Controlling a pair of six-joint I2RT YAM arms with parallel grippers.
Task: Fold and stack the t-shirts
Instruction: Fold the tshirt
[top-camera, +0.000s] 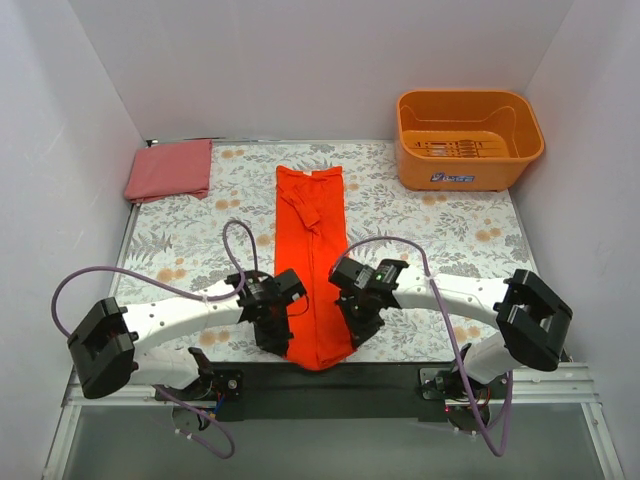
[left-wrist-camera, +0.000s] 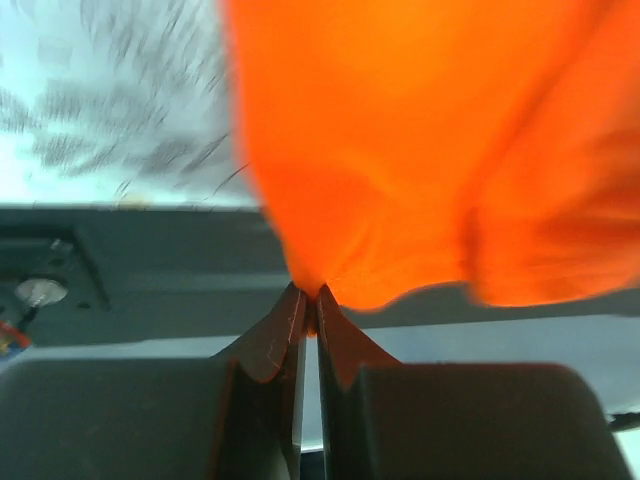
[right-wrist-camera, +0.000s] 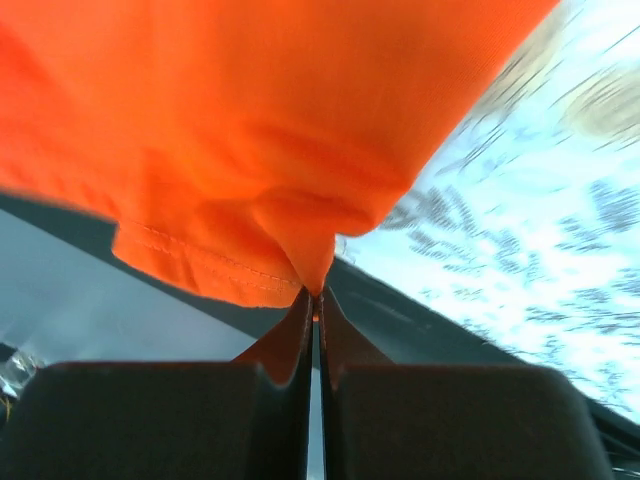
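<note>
The vivid orange-red t-shirt (top-camera: 315, 255) lies folded into a long narrow strip down the middle of the table, its near end held up at the front edge. My left gripper (top-camera: 283, 345) is shut on the strip's near left corner (left-wrist-camera: 330, 270). My right gripper (top-camera: 352, 340) is shut on its near right corner (right-wrist-camera: 300, 250), where the hem stitching shows. Both pinch only a small bit of cloth at the fingertips. The duller pinkish-red t-shirt (top-camera: 169, 169) lies as a folded rectangle at the far left corner.
A rigid orange plastic tub (top-camera: 468, 138) stands at the far right corner. A floral tablecloth (top-camera: 450, 235) covers the table. White walls close in the left, back and right sides. The black front rail (top-camera: 330, 385) runs under the grippers.
</note>
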